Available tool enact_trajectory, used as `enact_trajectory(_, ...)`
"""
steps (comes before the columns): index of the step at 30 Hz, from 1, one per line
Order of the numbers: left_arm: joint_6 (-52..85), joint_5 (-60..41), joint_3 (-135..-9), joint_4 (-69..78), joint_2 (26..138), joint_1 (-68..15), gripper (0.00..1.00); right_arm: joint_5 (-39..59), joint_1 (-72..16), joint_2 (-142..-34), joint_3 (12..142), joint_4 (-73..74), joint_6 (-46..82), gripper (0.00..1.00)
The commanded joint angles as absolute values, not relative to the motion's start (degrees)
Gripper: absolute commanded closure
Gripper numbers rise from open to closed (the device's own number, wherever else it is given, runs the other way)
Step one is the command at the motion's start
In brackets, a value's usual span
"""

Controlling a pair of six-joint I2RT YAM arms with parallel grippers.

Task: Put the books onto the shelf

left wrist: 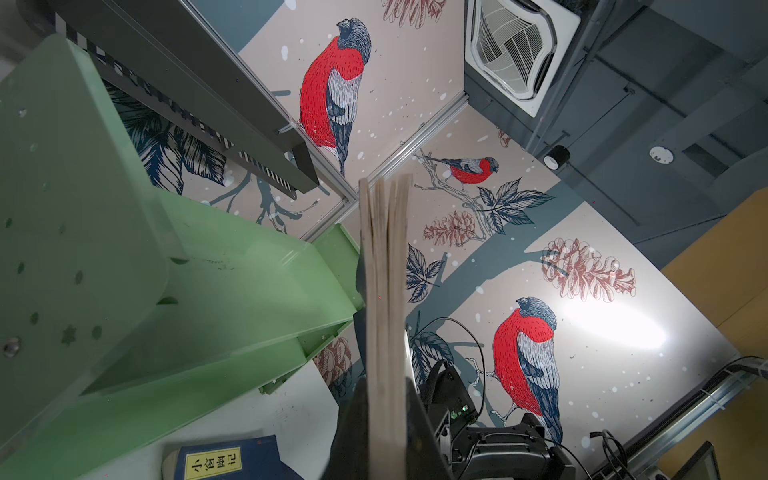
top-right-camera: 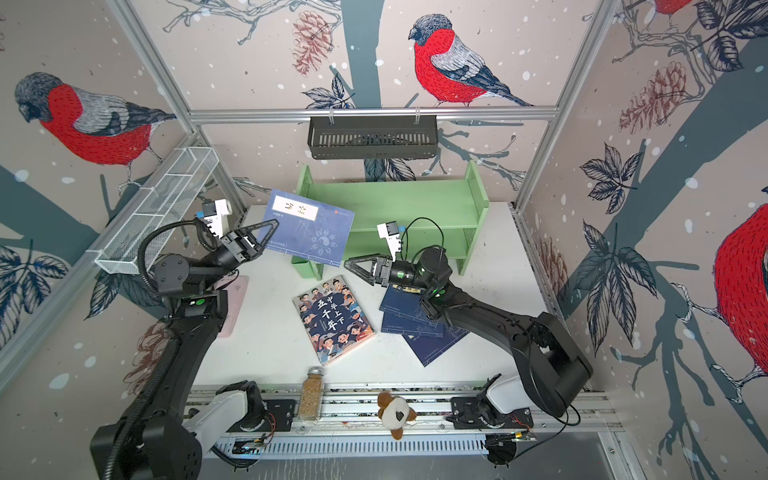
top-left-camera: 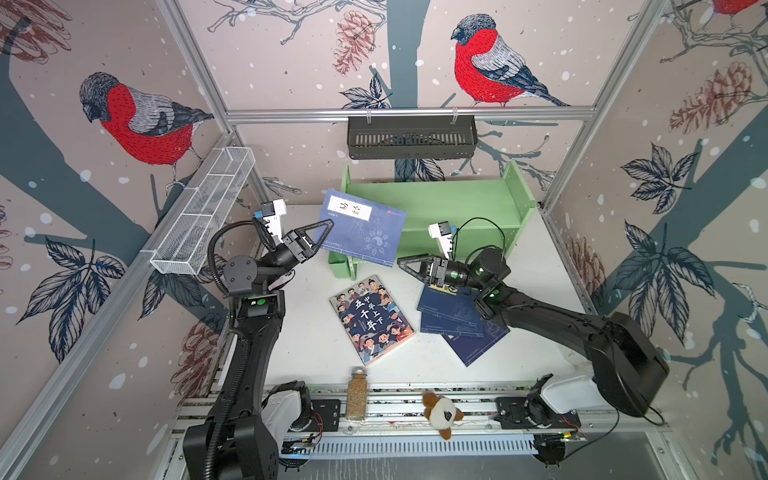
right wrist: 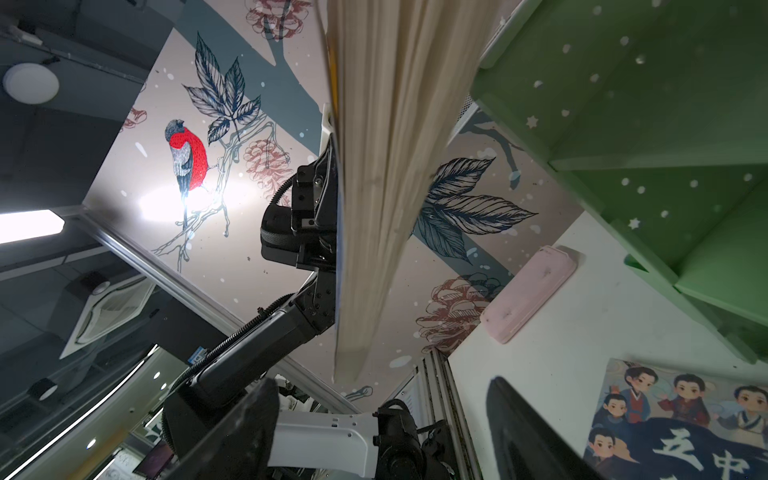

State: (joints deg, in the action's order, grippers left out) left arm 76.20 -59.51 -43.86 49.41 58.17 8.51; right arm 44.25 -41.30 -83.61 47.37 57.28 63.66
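Observation:
My left gripper is shut on the left edge of a navy-blue book with a white title label. It holds the book tilted in the air before the left end of the light green shelf. The left wrist view shows its page edges clamped between the jaws. My right gripper stands open and empty just off the book's lower right corner. The cartoon book lies flat mid-table. Three overlapping navy books lie under my right arm.
A black slotted basket hangs on the back rail and a white mesh basket on the left rail. A spice jar and a plush toy sit at the front rail. A pink case lies at the table's left.

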Motion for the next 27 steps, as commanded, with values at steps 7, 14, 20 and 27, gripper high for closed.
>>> enact_trajectory(7, 74.83, -57.42, -43.04, 52.58, 58.14, 8.66, 1.0, 41.11, -43.17, -89.81, 50.85, 68.19, 69.47, 0.34)
enact_trajectory(14, 75.12, -56.17, -41.67, 52.73, 57.98, 8.7, 1.0, 41.63, -43.7, -95.43, 53.21, 77.47, 76.36, 0.65)
enact_trajectory(20, 72.07, -55.92, -41.57, 49.04, 57.93, 8.7, 1.0, 41.35, -43.63, -96.34, 53.88, 77.08, 76.58, 0.91)
enact_trajectory(27, 68.33, -55.91, -41.31, 45.35, 57.97, 8.7, 0.73, 42.74, -42.56, -94.34, 55.16, 69.38, 73.01, 1.0)
